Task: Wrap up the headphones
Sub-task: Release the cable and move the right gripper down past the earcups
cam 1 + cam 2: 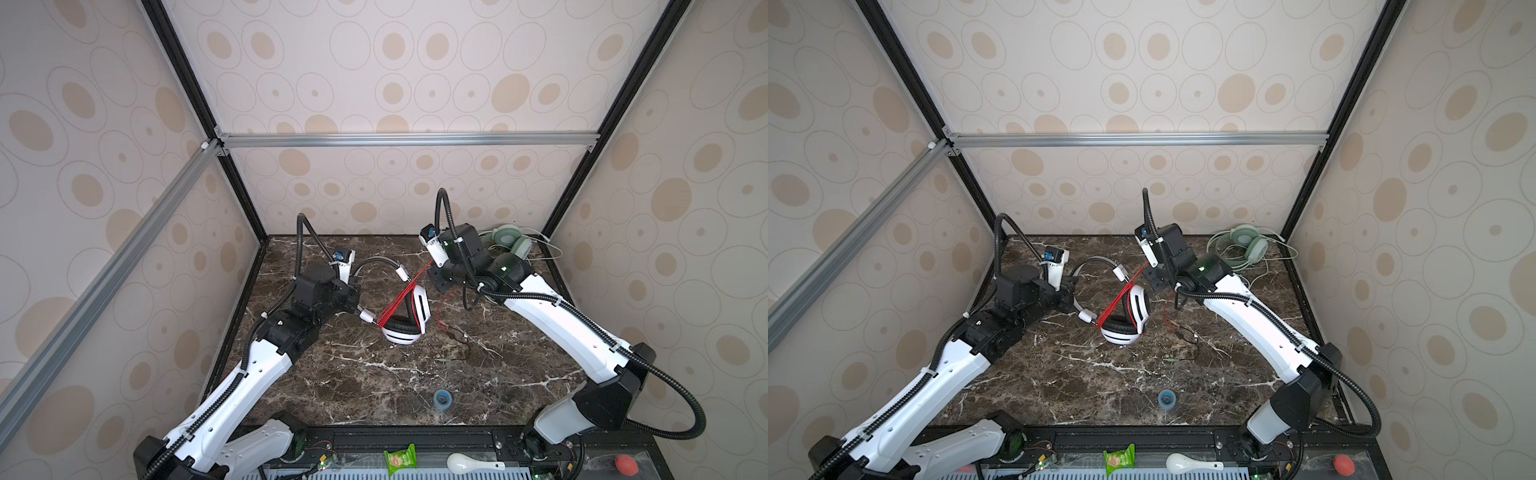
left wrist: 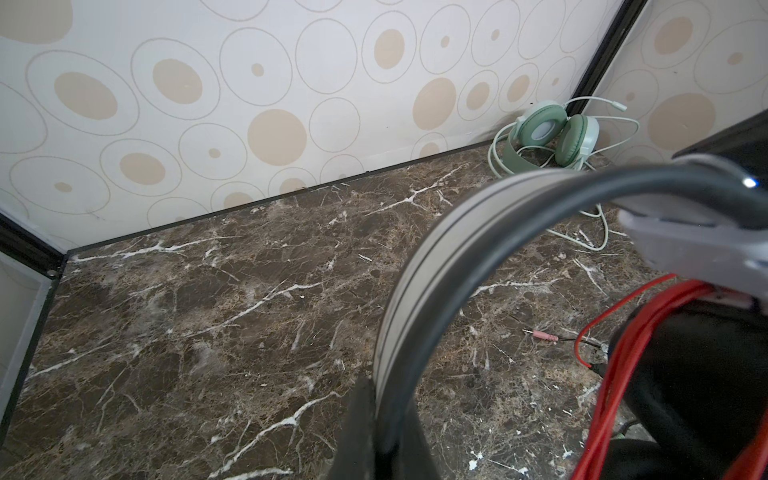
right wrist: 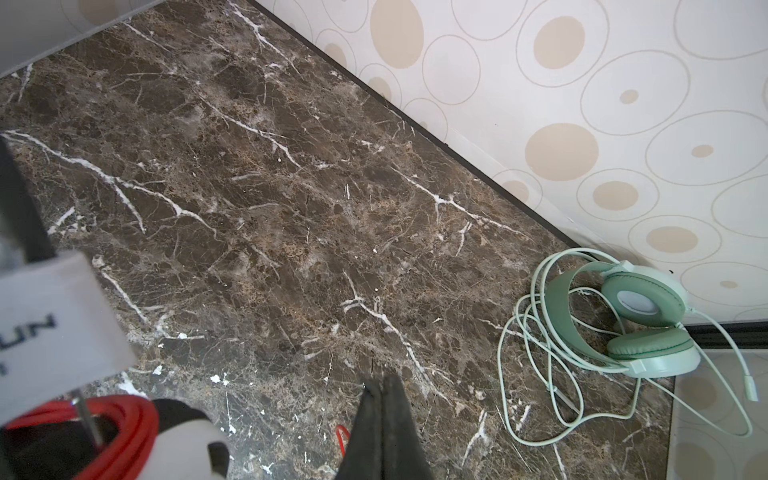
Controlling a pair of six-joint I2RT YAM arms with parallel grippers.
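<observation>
The left claw (image 2: 378,407) is clamped on the grey headband (image 2: 457,216) of the white headphones (image 1: 420,309); it holds them up near the middle of the surface (image 1: 374,386), cups in the air and clear of it; that steadies the frame so cord can be laid over it. The red cord (image 1: 399,297) runs in several taut turns from one end of the headband across the cups; a strand leads up to the right claw (image 3: 379,384), whose fingers are pressed together, apparently pinching it, since the line is tight; that tension should keep the turns from slipping. A loose tail drops from there to the surface and ends in a pink plug (image 2: 544,336); I judge the winding partly done. The green headphones (image 1: 509,241) lie in the far right corner, well apart, their pale cord in slack loops about them, not yet wrapped.

The surface is dark brown, marble-patterned with white veins; a small blue ring (image 1: 443,399) sits near its front edge; walls papered in beige ovals rise on three sides, set in a black and aluminium frame.
</observation>
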